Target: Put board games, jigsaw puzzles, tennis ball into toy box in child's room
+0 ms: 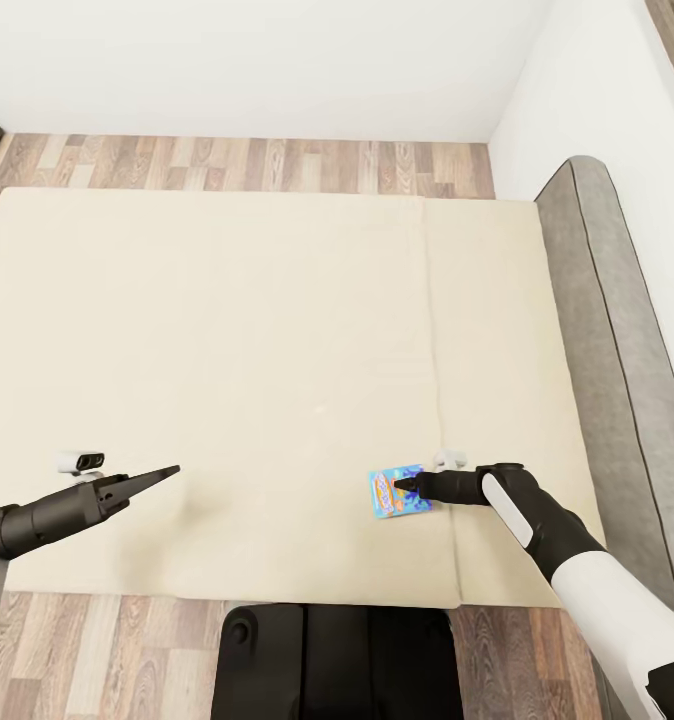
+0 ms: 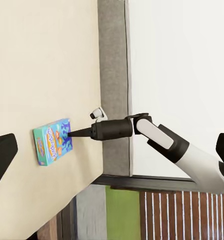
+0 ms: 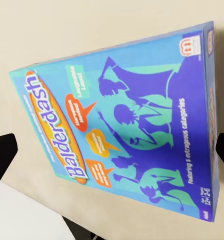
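A blue board game lettered Balderdash lies flat on the beige bed, near its front edge and towards the right. My right gripper hangs just over the box, fingers open. In the right wrist view the box lies between the two dark fingertips, which stand beside its short ends. The left wrist view sees the box and the right gripper from the side. My left gripper hovers open and empty over the mattress front left, far from the box.
A grey padded headboard runs along the bed's right side against the white wall. Wood-plank floor shows beyond the bed and in front of it. My dark base stands at the bed's front edge.
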Robot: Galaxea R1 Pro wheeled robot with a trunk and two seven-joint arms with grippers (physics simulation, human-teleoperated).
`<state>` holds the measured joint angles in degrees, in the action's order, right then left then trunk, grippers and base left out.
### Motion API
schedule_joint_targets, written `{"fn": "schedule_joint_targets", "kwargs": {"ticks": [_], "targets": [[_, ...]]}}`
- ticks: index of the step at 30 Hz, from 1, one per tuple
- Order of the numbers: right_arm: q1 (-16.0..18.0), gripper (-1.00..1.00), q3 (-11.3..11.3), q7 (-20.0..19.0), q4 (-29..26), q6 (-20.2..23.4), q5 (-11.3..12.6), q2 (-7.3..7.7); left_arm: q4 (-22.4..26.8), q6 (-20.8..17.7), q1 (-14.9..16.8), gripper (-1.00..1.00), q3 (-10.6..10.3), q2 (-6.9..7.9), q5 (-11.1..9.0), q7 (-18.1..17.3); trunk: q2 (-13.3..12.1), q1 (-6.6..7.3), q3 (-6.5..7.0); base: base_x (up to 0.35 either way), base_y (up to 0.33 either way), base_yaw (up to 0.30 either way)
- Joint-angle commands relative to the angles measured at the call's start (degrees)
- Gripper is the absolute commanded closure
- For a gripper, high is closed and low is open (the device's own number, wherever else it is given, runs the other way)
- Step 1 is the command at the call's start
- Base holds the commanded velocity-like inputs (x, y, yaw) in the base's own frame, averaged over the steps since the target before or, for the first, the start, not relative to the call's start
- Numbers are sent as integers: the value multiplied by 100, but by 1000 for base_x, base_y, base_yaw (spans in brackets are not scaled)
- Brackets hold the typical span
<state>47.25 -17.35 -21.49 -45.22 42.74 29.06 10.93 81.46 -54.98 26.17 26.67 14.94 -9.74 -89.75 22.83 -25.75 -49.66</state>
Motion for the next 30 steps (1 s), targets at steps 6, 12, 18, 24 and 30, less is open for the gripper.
{"fn": "schedule_joint_targets", "kwargs": {"ticks": [6,12,18,24,30], "targets": [[3,-100,-16,-6,-4,15,-4,5,1,-59,2,-100,4,12,7,-25,9,-3,-5,0,10,-3],[3,-100,-21,-5,-4,15,-4,5,1,-58,2,-100,4,18,7,-25,9,-3,-5,0,8,0],[3,-100,-18,-7,-4,15,-3,5,1,-60,2,-100,5,18,7,-25,9,-3,-5,0,92,0],[3,-100,-22,-10,-4,15,-5,5,1,-64,2,-100,5,18,7,-25,9,-3,-5,0,13,0],[3,-100,-23,-7,-4,15,0,5,1,-65,2,-100,5,18,7,-25,9,-3,-5,0,92,0]]}}
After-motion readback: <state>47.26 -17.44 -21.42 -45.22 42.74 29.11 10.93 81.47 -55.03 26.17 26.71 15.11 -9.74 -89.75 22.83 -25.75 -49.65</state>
